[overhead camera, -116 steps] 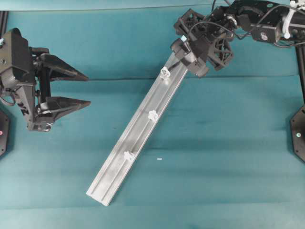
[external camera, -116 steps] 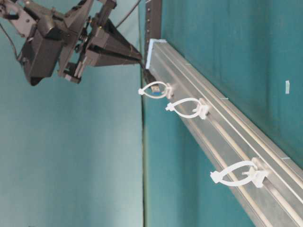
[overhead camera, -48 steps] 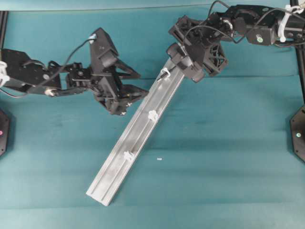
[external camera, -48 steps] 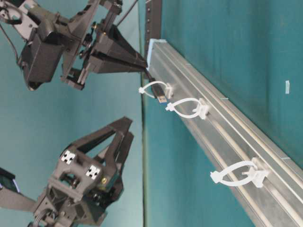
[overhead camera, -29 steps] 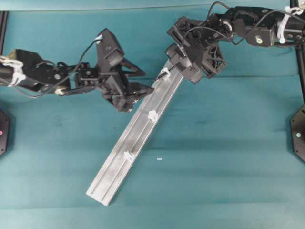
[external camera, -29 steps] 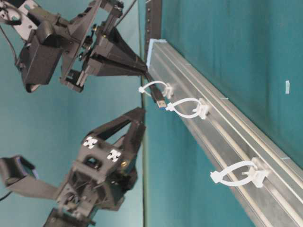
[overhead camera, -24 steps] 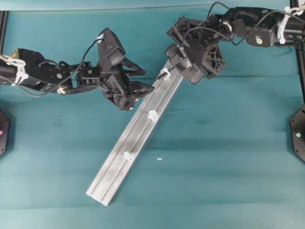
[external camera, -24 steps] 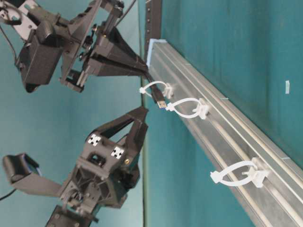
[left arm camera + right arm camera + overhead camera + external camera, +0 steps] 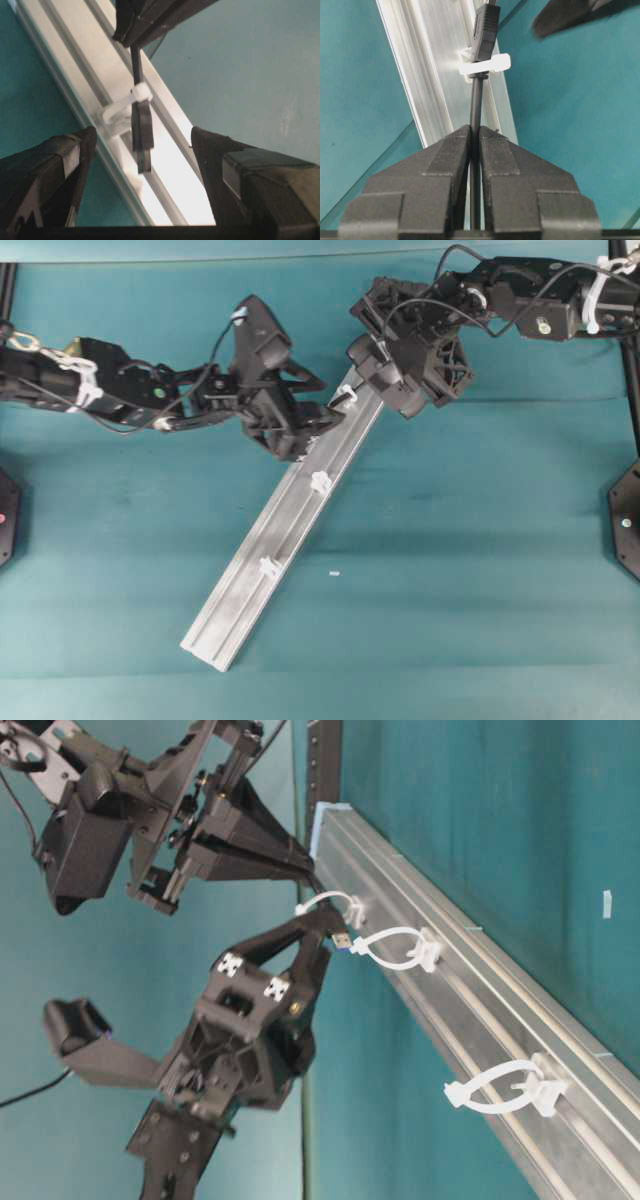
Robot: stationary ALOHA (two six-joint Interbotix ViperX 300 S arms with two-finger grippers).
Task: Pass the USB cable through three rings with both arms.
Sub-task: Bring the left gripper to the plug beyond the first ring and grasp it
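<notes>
overhead view: left gripper (image 9: 318,420) has swung in from the left edge to the rail (image 9: 250,590) just below the first ring (image 9: 346,394); jaws wide apart, holding nothing; left wrist view shows the plug (image 9: 142,132) hanging between its fingers, untouched; the usb cable (image 9: 476,107) has its plug poked through the first ring, which was bare a couple of seconds ago; second ring (image 9: 321,481) and third ring (image 9: 269,567) unthreaded; right gripper (image 9: 362,375) clamped tight on the cable just behind that ring; reads as handover setup: left likely takes the plug and pulls through.
</notes>
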